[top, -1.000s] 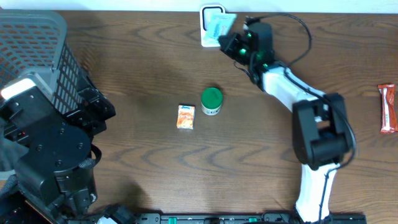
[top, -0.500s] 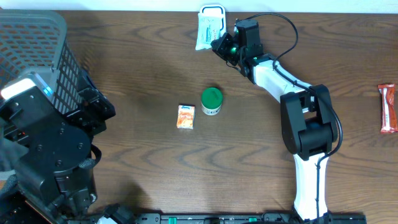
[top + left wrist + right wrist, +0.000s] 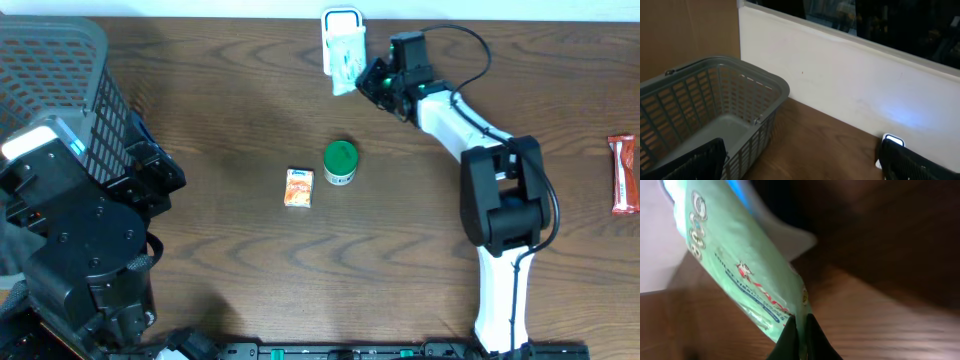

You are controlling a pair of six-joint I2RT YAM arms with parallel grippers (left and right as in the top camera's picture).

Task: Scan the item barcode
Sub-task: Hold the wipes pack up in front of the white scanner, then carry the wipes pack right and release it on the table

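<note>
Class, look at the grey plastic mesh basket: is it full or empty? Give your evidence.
Empty as far as visible: the left wrist view shows the grey plastic mesh basket, floor bare; its near corner is hidden.

right fingers (image 3: 369, 77): pinching packet (image 3: 346, 58) | packet: at scanner (image 3: 340, 18) | orange box (image 3: 299, 187): beside green-lidded tub (image 3: 340, 163)

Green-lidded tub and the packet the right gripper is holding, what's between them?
Nothing. The overhead view shows only bare table between the green-lidded tub and the packet.
</note>
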